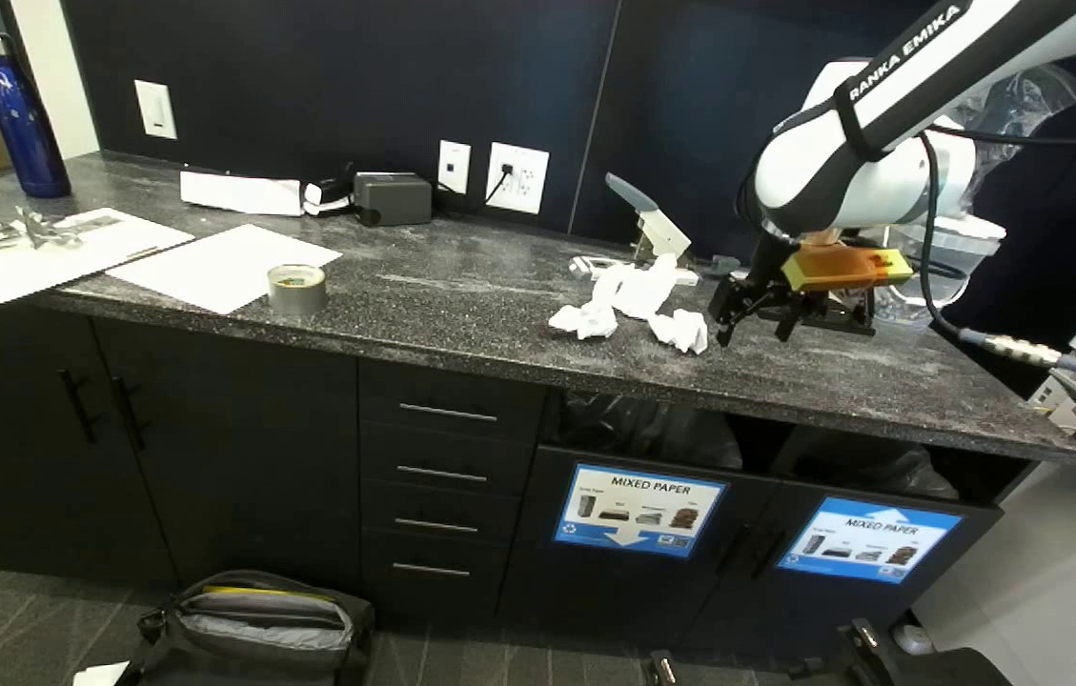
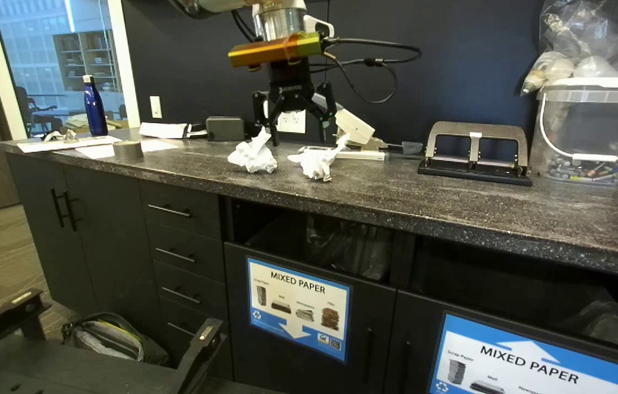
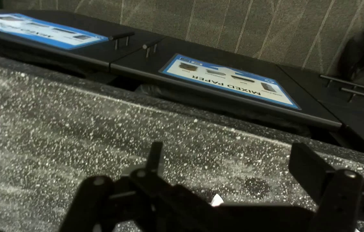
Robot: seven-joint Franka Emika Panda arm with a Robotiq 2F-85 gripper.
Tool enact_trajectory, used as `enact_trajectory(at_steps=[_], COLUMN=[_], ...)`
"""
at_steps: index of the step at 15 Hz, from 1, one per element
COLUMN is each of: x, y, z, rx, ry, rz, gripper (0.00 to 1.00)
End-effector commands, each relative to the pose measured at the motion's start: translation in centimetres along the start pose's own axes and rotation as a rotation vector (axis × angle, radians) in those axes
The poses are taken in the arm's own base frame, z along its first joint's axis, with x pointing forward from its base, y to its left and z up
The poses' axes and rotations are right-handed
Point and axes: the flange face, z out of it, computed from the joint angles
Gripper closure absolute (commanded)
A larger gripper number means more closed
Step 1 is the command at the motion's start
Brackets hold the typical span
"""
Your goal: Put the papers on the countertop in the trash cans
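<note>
Several crumpled white papers lie close together on the dark speckled countertop (image 1: 461,295): a left wad (image 1: 583,320), a taller wad behind (image 1: 644,288) and a right wad (image 1: 680,331). In an exterior view two wads (image 2: 254,155) (image 2: 318,161) show. My gripper (image 2: 299,137) is open and empty above the countertop, close to the wads; it touches none of them. In the wrist view its fingers (image 3: 228,161) stand wide apart over bare stone, with a white tip (image 3: 217,200) behind its body. Two black trash cans (image 1: 538,572) (image 1: 766,610) with blue-and-white labels stand below, open at the top.
A large stapler (image 2: 357,128), a hole punch (image 2: 473,150) and a clear bucket (image 2: 577,137) stand along the back. A tape roll (image 1: 297,293), flat sheets (image 1: 223,262), a grey box (image 1: 393,200) and a blue bottle (image 1: 26,124) lie left. A bag (image 1: 261,629) is on the floor.
</note>
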Motion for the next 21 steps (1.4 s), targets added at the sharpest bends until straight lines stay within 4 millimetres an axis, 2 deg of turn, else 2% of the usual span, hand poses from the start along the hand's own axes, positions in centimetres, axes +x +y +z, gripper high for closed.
enact_trajectory(at_steps=[1, 3, 6, 10, 14, 18, 21], x=[3.6, 5.0, 7.1, 9.5, 11.7, 13.2, 13.3], y=[1.2, 1.2, 0.2, -2.2, -2.8, -1.8, -1.4], z=[-1.0, -1.0, 0.0, 3.0, 5.0, 4.9, 3.9], rx=[0.037, 0.073, 0.125, 0.152, 0.115, 0.06, 0.038], ry=[0.003, 0.013, 0.042, 0.032, 0.034, 0.044, 0.029], rz=[-0.134, -0.212, -0.33, -0.468, -0.512, -0.524, -0.512], gripper=[0.0, 0.0, 0.0, 0.0, 0.0, 0.0, 0.0])
